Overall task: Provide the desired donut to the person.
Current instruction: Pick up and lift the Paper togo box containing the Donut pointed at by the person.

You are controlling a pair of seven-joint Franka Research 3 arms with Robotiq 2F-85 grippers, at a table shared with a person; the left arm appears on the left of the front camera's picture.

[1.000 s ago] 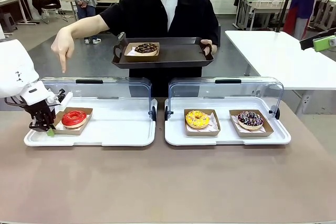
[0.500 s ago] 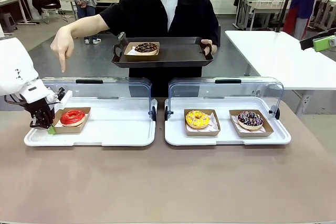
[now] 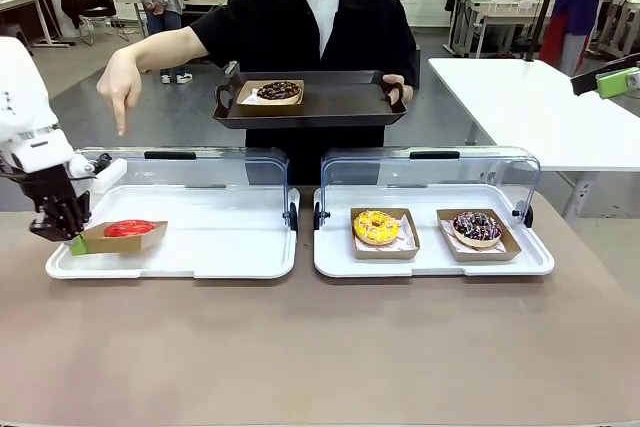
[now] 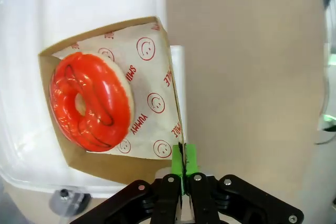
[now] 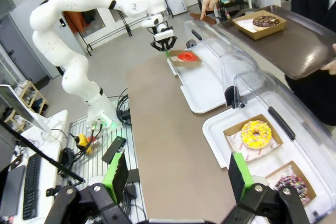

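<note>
1. Step in hand: pick-up of the chosen item. The person (image 3: 300, 27) is seen with a pointing hand (image 3: 120, 87) aimed down at the left case.
2. The left tool (image 3: 76, 242) is pinched on the edge of the cardboard boat (image 3: 125, 239) that carries the red donut (image 3: 128, 228). In the left wrist view the green pads are pressed onto that thin wall.
3. The boat sits at the left end of the white tray (image 3: 220, 247) and appears tipped and raised. Contact at its far edge cannot be ruled out.
4. The right tool (image 5: 177, 174) is spread wide and empty above the tabletop (image 5: 168, 129).
5. Next move, as judged: the boat is to be carried over the clear lid (image 3: 200, 162) to the black serving tray (image 3: 340, 102). It should be kept level, since a one-edge grip could let the donut slide.
</note>
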